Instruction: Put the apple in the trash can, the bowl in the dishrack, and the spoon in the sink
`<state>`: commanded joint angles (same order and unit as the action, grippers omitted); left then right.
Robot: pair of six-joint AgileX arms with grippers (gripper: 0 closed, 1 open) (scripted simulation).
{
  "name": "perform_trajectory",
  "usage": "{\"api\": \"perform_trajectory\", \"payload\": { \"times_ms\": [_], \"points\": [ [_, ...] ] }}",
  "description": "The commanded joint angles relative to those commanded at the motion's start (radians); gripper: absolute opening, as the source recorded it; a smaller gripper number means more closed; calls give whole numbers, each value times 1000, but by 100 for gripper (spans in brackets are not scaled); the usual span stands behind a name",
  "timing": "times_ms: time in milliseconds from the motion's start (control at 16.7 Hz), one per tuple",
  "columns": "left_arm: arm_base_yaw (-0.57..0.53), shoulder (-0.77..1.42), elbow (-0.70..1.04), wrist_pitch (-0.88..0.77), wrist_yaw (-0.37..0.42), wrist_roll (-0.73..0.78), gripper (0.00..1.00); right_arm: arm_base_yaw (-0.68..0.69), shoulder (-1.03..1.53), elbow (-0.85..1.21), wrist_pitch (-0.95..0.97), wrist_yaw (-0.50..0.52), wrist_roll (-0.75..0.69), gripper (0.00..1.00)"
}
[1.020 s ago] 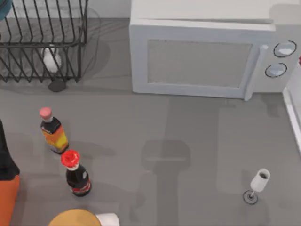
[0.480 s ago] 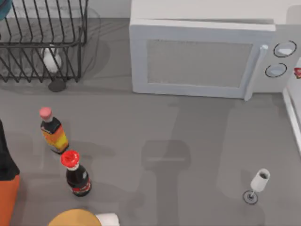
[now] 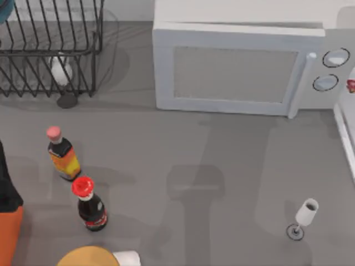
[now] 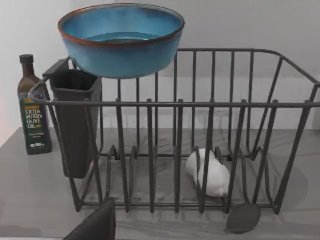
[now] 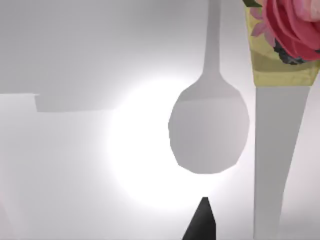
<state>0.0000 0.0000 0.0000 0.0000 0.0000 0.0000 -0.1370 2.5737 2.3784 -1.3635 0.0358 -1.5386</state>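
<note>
The teal-blue bowl [image 4: 121,40] with a reddish edge rests upright on the top rim of the black wire dishrack [image 4: 210,104], above a black cutlery holder [image 4: 75,120]. A sliver of the bowl [image 3: 4,10] appears at the top view's far left corner, over the dishrack [image 3: 50,51]. A dark piece of my left gripper [image 4: 95,225] hangs in front of the rack, apart from the bowl. The spoon [image 5: 277,125], white with a rose pattern, hangs over a white surface beside its grey shadow [image 5: 209,130]. A dark tip of my right gripper [image 5: 202,222] is next to it. The apple is out of view.
A white microwave [image 3: 238,66] stands at the back. Two bottles [image 3: 62,154] [image 3: 89,204] stand at the left, and a wine glass [image 3: 302,217] at the front right. A yellow-orange disc [image 3: 89,257] and an orange container [image 3: 8,233] sit at the front left. A white rim [image 3: 345,138] borders the right.
The spoon's red patterned bit at the top view's right edge has moved toward the front. The arm shadows on the table have shifted slightly to the right.
</note>
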Motion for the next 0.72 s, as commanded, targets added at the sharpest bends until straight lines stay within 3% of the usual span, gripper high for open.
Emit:
{"api": "perform_trajectory", "payload": {
  "times_ms": [360, 720],
  "points": [
    [0, 0, 0, 0, 0, 0, 100, 0, 0, 0, 0, 0, 0, 98],
    [0, 0, 0, 0, 0, 0, 100, 0, 0, 0, 0, 0, 0, 100]
  ]
}}
